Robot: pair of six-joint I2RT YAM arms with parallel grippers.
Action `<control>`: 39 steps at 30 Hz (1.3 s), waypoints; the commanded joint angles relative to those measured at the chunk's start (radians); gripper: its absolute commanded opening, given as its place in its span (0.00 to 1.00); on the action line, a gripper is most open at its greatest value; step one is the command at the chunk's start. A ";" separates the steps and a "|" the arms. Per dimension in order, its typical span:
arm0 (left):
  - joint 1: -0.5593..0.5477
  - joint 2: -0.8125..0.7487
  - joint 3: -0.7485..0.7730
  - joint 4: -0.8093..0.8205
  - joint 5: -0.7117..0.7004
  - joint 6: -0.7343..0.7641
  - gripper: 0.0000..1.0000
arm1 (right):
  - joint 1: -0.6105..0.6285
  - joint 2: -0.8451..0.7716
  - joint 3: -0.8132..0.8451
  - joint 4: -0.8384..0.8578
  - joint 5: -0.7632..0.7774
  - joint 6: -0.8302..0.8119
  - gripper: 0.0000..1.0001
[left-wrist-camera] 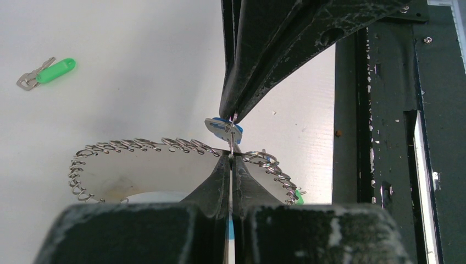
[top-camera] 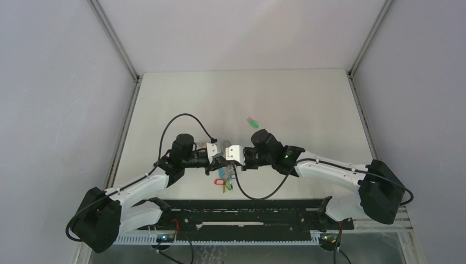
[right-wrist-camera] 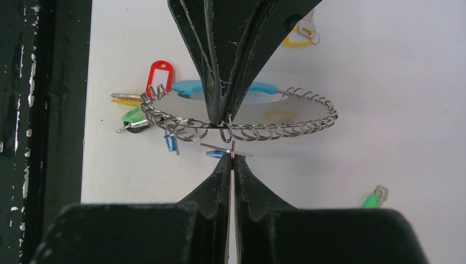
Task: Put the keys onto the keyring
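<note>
The keyring (right-wrist-camera: 297, 127) is gripped at its wire by the closed left gripper (left-wrist-camera: 231, 159) at mid-table. A blue key (right-wrist-camera: 220, 153) is pinched in the closed right gripper (right-wrist-camera: 232, 159) just beside the wire, apparently not yet threaded. A green key (left-wrist-camera: 52, 71) is left lying on the table (left-wrist-camera: 137, 55), well apart.

The right hand (right-wrist-camera: 232, 157) hides part of the loose green key (right-wrist-camera: 373, 199).
</note>
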 commanded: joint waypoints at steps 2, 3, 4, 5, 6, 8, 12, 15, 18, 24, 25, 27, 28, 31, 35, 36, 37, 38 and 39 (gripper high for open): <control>0.004 -0.007 0.071 0.043 0.010 -0.007 0.00 | 0.010 -0.009 0.044 -0.009 0.020 0.011 0.00; 0.004 -0.009 0.070 0.043 0.008 -0.007 0.00 | 0.010 -0.010 0.043 -0.015 0.024 0.012 0.00; 0.004 -0.010 0.070 0.042 0.007 -0.006 0.00 | 0.009 -0.010 0.044 -0.020 0.028 0.014 0.00; 0.003 -0.011 0.071 0.043 0.005 -0.007 0.00 | 0.009 -0.012 0.043 -0.024 0.027 0.015 0.00; 0.004 -0.011 0.070 0.042 0.007 -0.006 0.00 | 0.009 -0.014 0.043 -0.025 0.022 0.017 0.00; 0.004 -0.011 0.070 0.042 0.009 -0.006 0.00 | 0.010 -0.016 0.043 -0.022 0.013 0.019 0.00; 0.004 -0.011 0.070 0.042 0.010 -0.006 0.00 | 0.010 -0.015 0.044 -0.012 0.002 0.019 0.00; 0.004 -0.010 0.071 0.044 0.012 -0.005 0.00 | 0.011 -0.012 0.046 -0.016 -0.005 0.020 0.00; 0.004 -0.006 0.073 0.043 0.018 -0.006 0.00 | 0.012 -0.010 0.046 -0.011 -0.005 0.019 0.00; 0.004 -0.007 0.071 0.043 0.020 -0.005 0.00 | 0.013 -0.004 0.053 -0.009 -0.018 0.017 0.00; 0.004 -0.006 0.071 0.043 0.019 -0.005 0.00 | 0.015 -0.004 0.053 -0.008 -0.020 0.017 0.00; 0.004 -0.006 0.073 0.042 0.021 -0.006 0.00 | 0.015 -0.004 0.053 -0.007 -0.025 0.016 0.00; 0.004 -0.005 0.074 0.042 0.022 -0.007 0.00 | 0.017 -0.004 0.052 -0.007 -0.024 0.016 0.00; 0.003 -0.005 0.073 0.042 0.024 -0.006 0.00 | 0.017 -0.004 0.053 -0.005 -0.021 0.016 0.00; 0.004 -0.004 0.073 0.043 0.027 -0.005 0.00 | 0.017 -0.001 0.052 -0.001 -0.008 0.020 0.00; 0.004 -0.005 0.073 0.043 0.028 -0.005 0.00 | 0.017 -0.001 0.054 -0.001 -0.004 0.022 0.00; 0.004 -0.005 0.073 0.043 0.028 -0.005 0.00 | 0.016 0.000 0.054 0.000 0.000 0.024 0.00; 0.004 -0.005 0.073 0.042 0.028 -0.005 0.00 | 0.017 0.002 0.057 -0.003 0.004 0.025 0.00; 0.004 -0.005 0.074 0.042 0.028 -0.005 0.00 | 0.016 0.011 0.065 -0.013 0.008 0.026 0.00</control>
